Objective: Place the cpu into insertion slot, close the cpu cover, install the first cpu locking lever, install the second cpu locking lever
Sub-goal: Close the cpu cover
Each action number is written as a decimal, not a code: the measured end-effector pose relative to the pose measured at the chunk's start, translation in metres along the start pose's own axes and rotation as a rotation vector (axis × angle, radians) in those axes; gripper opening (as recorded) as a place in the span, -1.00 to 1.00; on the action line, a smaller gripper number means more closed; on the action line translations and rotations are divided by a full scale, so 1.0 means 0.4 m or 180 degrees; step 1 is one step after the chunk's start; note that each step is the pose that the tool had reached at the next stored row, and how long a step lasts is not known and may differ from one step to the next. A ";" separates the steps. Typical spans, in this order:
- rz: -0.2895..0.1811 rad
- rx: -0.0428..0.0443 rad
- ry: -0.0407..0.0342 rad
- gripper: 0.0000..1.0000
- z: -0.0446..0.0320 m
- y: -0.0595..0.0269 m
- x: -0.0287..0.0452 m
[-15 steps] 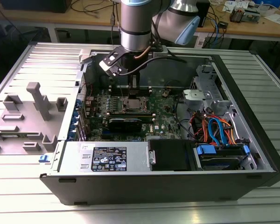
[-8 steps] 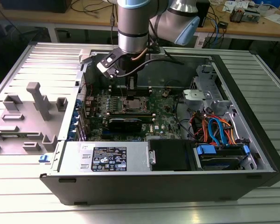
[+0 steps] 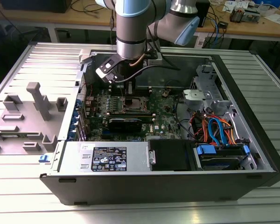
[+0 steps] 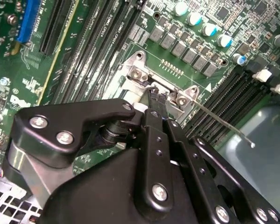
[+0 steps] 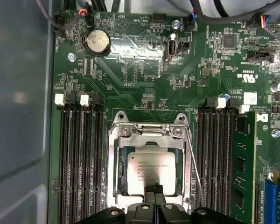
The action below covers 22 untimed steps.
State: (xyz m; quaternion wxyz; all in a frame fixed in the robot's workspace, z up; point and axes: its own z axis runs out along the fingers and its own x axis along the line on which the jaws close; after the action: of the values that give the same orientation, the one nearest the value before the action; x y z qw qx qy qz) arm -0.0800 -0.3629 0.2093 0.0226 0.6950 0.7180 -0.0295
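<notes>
A ribbed metal counter (image 3: pixel 18 196) carries a grey moulded fixture (image 3: pixel 37 105) at the exterior view's left and an open black computer case (image 3: pixel 154 186) in the middle. Blue and orange cables (image 3: pixel 214 130) are bundled at the case's right, and wooden desks (image 3: pixel 252 28) stand behind. The arm (image 3: pixel 130 28) reaches down into the case, over the green motherboard (image 5: pixel 144 79). The end effector (image 5: pixel 154 188) is clenched: its black fingertips meet with nothing seen between them, and the tip rests at the edge of the cpu (image 5: pixel 151 170). The cpu, flat, square and dull silver, sits in the insertion slot (image 5: pixel 113 172), between banks of long black memory slots (image 5: pixel 79 158). The thin silver cpu cover (image 5: pixel 151 142) lies framing it. A wire locking lever (image 5: pixel 194 168) slants away beside the slot.
</notes>
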 end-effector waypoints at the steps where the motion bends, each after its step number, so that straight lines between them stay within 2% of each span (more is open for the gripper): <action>1: -0.0002 0.0000 0.0000 -0.79 0.002 -0.002 0.000; 10: -0.0003 0.0001 -0.0001 -0.79 0.011 -0.006 0.001; 12: -0.0002 -0.0004 0.0006 -0.79 0.006 -0.006 0.001; 16: -0.0002 -0.0001 0.0001 -0.79 -0.005 -0.007 0.000; 19: -0.0003 -0.0001 0.0001 -0.79 -0.007 -0.006 0.000; 22: -0.0002 0.0001 0.0000 -0.79 -0.007 0.004 -0.001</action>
State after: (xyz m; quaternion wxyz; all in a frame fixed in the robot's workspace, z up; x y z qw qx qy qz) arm -0.0784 -0.3629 0.2122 0.0225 0.6947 0.7183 -0.0296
